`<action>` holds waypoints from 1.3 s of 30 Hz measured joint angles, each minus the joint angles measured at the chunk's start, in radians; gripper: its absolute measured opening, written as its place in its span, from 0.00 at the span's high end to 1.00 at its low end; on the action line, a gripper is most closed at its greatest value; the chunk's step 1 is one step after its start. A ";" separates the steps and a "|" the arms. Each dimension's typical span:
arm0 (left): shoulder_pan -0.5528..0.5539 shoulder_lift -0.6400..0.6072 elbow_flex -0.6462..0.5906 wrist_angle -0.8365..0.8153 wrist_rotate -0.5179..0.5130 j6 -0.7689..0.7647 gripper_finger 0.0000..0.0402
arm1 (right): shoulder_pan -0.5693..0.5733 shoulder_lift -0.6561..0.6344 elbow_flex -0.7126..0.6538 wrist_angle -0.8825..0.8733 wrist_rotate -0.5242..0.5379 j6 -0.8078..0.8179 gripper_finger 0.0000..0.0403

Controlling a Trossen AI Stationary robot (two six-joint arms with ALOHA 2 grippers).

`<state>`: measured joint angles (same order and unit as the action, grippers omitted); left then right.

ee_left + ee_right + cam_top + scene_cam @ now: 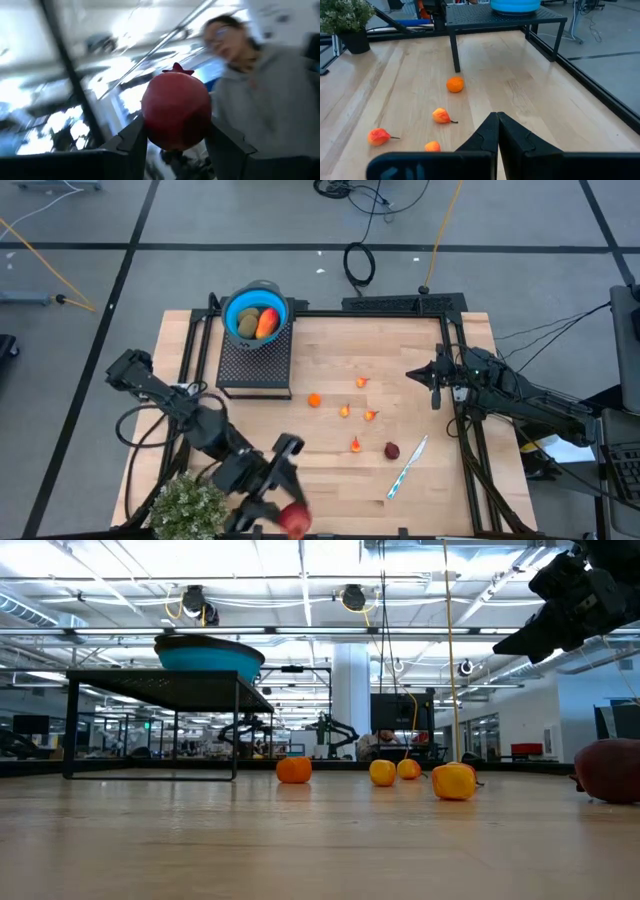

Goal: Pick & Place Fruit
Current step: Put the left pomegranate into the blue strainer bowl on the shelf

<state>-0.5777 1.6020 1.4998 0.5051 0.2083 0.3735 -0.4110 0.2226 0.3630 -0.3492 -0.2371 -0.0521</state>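
My left gripper (290, 515) is at the table's near edge, next to the green plant (188, 508), shut on a dark red ball fruit (175, 110). A second dark red ball (392, 450) lies on the table at the near right. Several small orange fruits (314, 400) (355, 445) lie mid-table. A blue bowl (256, 312) on a black stand holds a brown-green oval and a red-orange piece (266, 323). My right gripper (433, 387) is shut and empty, above the table's right side. My left gripper pinches the dark red ball by its two opposite sides (150, 127) between its two fingers. The ball's little crown (177, 68) points away from the wrist. The ball is lifted clear of the table.
A white-and-blue knife (407, 467) lies near the second red ball. The black mesh stand (255, 365) sits at the far left under the bowl. A person in a grey hooded top (265, 90) shows beyond the table in the left wrist view. Black frame rails run along both table sides.
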 joint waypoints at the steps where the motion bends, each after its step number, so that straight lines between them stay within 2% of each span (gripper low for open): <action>1: 0.000 0.000 0.000 0.006 0.039 0.031 0.59 | 0.000 0.000 0.000 0.000 0.000 -0.009 1.00; 5: 0.000 0.000 0.000 0.016 0.104 0.096 0.59 | 0.000 0.000 0.000 0.000 0.000 -0.037 1.00; 11: 0.007 0.000 0.000 0.039 0.048 0.061 0.59 | 0.000 0.000 0.000 0.000 0.000 -0.043 1.00; 15: 0.007 0.001 0.000 0.188 -0.031 0.013 0.59 | 0.000 0.000 0.000 0.000 0.000 -0.043 1.00; 20: 0.007 0.000 0.000 0.366 -0.034 0.014 0.59 | 0.000 0.000 0.000 0.000 0.000 -0.050 1.00; 25: 0.007 0.000 0.000 0.452 -0.035 0.015 0.59 | 0.000 0.000 0.000 0.000 0.000 -0.050 1.00; 29: 0.007 0.000 0.000 0.425 -0.033 0.015 0.59 | 0.000 0.000 0.000 0.000 0.000 -0.050 1.00; 32: 0.008 -0.002 0.000 0.299 -0.065 -0.021 0.59 | 0.000 0.000 0.000 0.000 0.000 -0.050 1.00; 36: 0.011 0.003 -0.002 0.043 -0.250 -0.132 0.59 | 0.000 0.000 0.000 0.000 0.000 -0.050 1.00; 39: 0.022 0.001 -0.002 -0.096 -0.424 -0.314 0.59 | 0.000 0.000 0.000 0.000 0.000 -0.050 1.00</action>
<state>-0.5555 1.6031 1.4979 0.4091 -0.2156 0.0596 -0.4107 0.2227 0.3630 -0.3496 -0.2367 -0.1020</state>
